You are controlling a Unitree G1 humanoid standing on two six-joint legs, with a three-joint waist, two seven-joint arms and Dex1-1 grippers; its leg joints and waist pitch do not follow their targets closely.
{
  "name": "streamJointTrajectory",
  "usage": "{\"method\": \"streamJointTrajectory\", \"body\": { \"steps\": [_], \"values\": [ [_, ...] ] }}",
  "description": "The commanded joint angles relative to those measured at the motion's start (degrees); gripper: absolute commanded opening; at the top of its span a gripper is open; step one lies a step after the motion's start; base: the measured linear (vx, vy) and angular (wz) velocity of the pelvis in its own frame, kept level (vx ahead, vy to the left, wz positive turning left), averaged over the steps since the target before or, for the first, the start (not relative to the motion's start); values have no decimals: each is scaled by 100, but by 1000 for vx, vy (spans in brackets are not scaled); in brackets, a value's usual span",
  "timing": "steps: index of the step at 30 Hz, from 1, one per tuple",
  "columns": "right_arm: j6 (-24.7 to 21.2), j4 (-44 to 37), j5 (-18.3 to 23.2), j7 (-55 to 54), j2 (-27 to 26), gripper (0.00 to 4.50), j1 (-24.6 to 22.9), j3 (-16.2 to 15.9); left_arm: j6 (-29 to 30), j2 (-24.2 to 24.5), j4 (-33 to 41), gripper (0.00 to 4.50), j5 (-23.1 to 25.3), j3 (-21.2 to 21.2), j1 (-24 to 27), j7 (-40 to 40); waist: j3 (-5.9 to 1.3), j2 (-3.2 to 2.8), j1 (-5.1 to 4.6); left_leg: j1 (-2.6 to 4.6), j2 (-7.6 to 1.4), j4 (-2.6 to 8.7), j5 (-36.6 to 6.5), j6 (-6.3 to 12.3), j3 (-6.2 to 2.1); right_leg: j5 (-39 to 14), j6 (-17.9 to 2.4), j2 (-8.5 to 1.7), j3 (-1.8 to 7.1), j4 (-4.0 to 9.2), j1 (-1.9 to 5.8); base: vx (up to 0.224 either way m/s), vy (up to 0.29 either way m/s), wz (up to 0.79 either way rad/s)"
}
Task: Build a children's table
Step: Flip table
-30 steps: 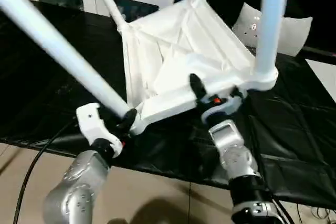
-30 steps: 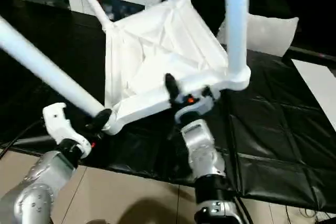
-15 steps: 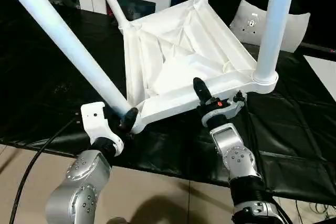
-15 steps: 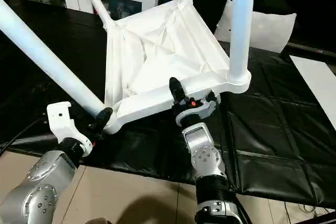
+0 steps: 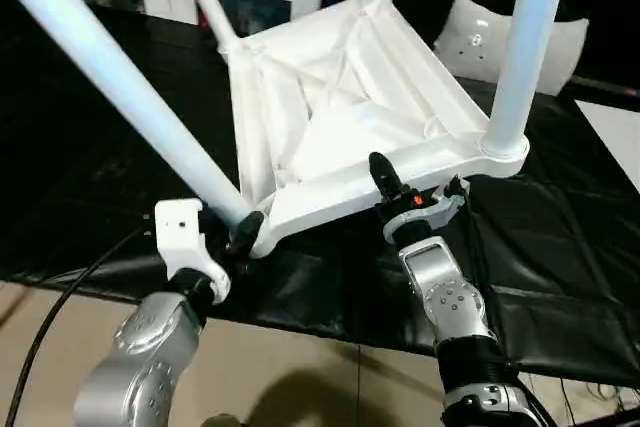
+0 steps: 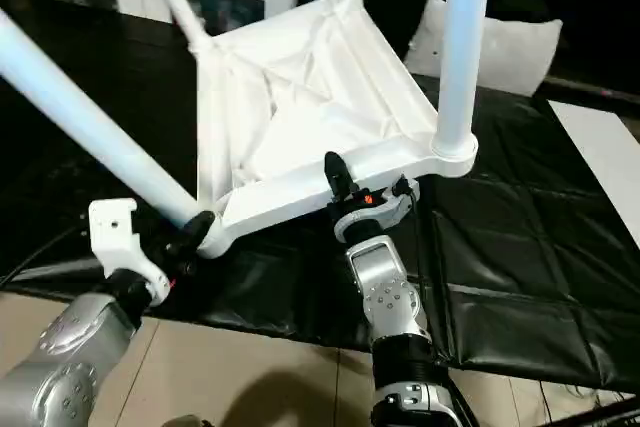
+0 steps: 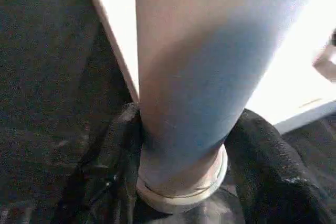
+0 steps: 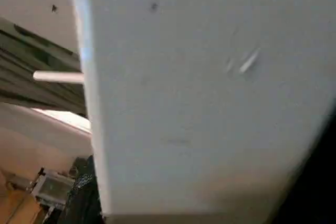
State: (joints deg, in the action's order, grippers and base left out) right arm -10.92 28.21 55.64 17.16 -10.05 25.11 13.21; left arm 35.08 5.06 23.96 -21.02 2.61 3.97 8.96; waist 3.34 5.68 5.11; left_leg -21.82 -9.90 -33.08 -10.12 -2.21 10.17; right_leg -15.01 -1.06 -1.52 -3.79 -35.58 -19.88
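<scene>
Holding the upturned children's table (image 5: 330,117), left claw (image 7: 184,145) clamping a leg (image 5: 120,87), right claw (image 5: 400,187) pinching the rim; next, we are judging, comes flipping it upright.

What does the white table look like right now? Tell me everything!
The children's table is all white, plastic-looking, and upside down, tilted above the black mat. Its ribbed underside faces up. Four long round legs stick up from the corner sockets. The left gripper is shut round the base of the near left leg, and the right gripper clamps the near edge.
</scene>
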Motion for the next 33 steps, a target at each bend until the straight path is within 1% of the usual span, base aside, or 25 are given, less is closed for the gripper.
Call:
{"method": "streamJointTrajectory", "body": {
  "steps": [1,5,6,8,9,10,11,12,13,14,16,17,18,19,20,21,22,23,24,25,26,28,29,32,33],
  "values": [
    [207,-345,-36,80,-906,191,761,-12,193,27,-140,281,-198,-408,302,365,-338,-37,-3,131,-427,292,162,251,-158,1461,-624,-680,358,243,182,0,0,0],
    [436,-392,-63,-60,-705,190,808,117,118,270,107,281,-329,-216,734,678,-319,-32,-49,115,-426,305,-107,186,-150,1019,-639,-683,362,270,174,0,0,0],
    [451,-413,-41,-91,-675,190,809,146,114,304,142,281,-347,-186,794,715,-316,-7,-76,102,-426,309,-173,153,-152,904,-642,-688,364,272,183,0,0,0],
    [489,-469,-103,-106,-567,190,792,145,84,400,211,306,-361,-145,923,814,-305,-39,-83,123,-428,312,-302,86,-140,640,-612,-680,364,289,148,0,0,0],
    [498,-489,-126,-103,-532,190,784,137,68,434,229,306,-357,-139,960,851,-303,-46,-86,133,-432,311,-310,77,-146,597,-552,-666,367,293,139,0,0,0],
    [499,-540,-141,-110,-488,190,763,135,6,473,243,323,-344,-136,992,908,-304,-51,-82,139,-442,320,-322,65,-149,570,-526,-665,368,296,134,0,0,0],
    [498,-574,-144,-117,-464,190,748,135,-40,495,249,326,-334,-136,1008,944,-299,-75,-63,177,-459,326,-373,16,-144,512,-517,-659,365,303,100,0,0,0],
    [499,-618,-118,-130,-454,190,726,143,-120,537,246,326,-320,-156,1022,997,-291,-29,-43,177,-464,332,-460,-28,-141,421,-513,-656,366,318,100,0,0,0],
    [483,-731,-72,-162,-438,190,656,151,-286,619,227,330,-297,-219,1012,1125,-282,-41,-14,159,-453,346,-500,-73,-146,318,-488,-667,368,323,110,0,0,0],
    [480,-796,-65,-167,-430,190,611,146,-356,651,217,356,-298,-255,995,1197,-284,-41,-13,154,-456,353,-507,-98,-152,290,-460,-668,367,322,113,0,0,0],
    [510,-930,-104,-205,-405,190,504,118,-360,750,231,366,-299,-347,968,1333,-293,-73,-12,183,-461,357,-551,-185,-158,281,-428,-659,359,308,87,0,0,0],
    [587,-1053,-204,-269,-369,190,406,78,-366,945,292,369,-252,-491,962,1557,-301,-81,-19,184,-455,359,-510,-246,-164,392,-398,-650,355,296,82,0,0,0],
    [587,-1053,-204,-269,-369,190,406,78,-366,945,292,382,-252,-491,962,1557,-304,-69,-25,177,-447,357,-495,-255,-160,439,-394,-648,358,287,85,0,0,0],
    [648,-1175,-317,-333,-313,190,336,46,-383,1102,376,397,-215,-581,964,1725,-303,-78,-18,171,-432,353,-477,-276,-160,498,-375,-649,361,285,88,0,0,0],
    [772,-1436,-673,-544,-147,190,205,-56,-362,1420,615,408,-214,-704,971,2069,-312,-90,-24,166,-427,350,-446,-273,-152,549,-373,-653,368,273,95,0,0,0],
    [775,-1442,-683,-549,-143,190,202,-59,-361,1427,620,408,-214,-707,971,2076,-327,-88,-8,180,-423,335,-322,-290,-152,701,-342,-642,362,253,82,0,0,0],
    [803,-1566,-879,-687,-40,190,145,-115,-341,1563,743,411,-217,-719,958,2171,-331,-107,-21,162,-410,332,-276,-291,-152,809,-348,-632,366,233,91,0,0,0],
    [805,-1579,-905,-707,-26,190,140,-122,-338,1579,758,411,-218,-718,955,2179,-338,-86,-30,164,-406,319,-218,-292,-141,979,-344,-616,365,219,84,0,0,0],
    [805,-1724,-1279,-1014,166,190,81,-204,-193,1742,979,411,-307,-655,865,2227,-335,-126,-15,170,-415,319,-228,-332,-146,1000,-338,-605,360,213,73,0,0,0],
    [738,-1901,-1460,-1350,314,190,41,-173,31,1894,1232,414,-459,-558,695,2212,-326,-112,-20,175,-396,316,-260,-365,-129,1013,-339,-595,371,208,55,0,0,0],
    [714,-1953,-1481,-1428,348,190,32,-156,94,1935,1300,414,-498,-535,645,2211,-319,-107,-22,172,-393,323,-314,-395,-131,959,-332,-588,372,205,57,0,0,0],
    [659,-2069,-1603,-1559,435,189,7,-167,234,2066,1448,415,-582,-538,539,2252,-278,-102,-13,176,-389,346,-631,-441,-120,529,-329,-595,385,247,36,0,0,0],
    [599,-2195,-1762,-1651,534,189,-21,-215,393,2175,1595,433,-672,-547,431,2278,-268,-96,-12,173,-385,354,-800,-494,-115,216,-315,-600,392,265,33,0,0,0],
    [484,-2420,-2061,-1826,667,189,-49,-270,653,2358,1856,450,-892,-592,203,2361,-243,-91,8,170,-371,360,-1050,-590,-117,-494,-217,-603,409,319,1,0,0,0],
    [416,-2549,-2192,-1974,692,189,-64,-279,755,2380,1945,450,-979,-595,100,2368,-238,-81,-1,153,-371,366,-1067,-601,-122,-578,-207,-602,410,323,9,0,0,0]
  ]
}}
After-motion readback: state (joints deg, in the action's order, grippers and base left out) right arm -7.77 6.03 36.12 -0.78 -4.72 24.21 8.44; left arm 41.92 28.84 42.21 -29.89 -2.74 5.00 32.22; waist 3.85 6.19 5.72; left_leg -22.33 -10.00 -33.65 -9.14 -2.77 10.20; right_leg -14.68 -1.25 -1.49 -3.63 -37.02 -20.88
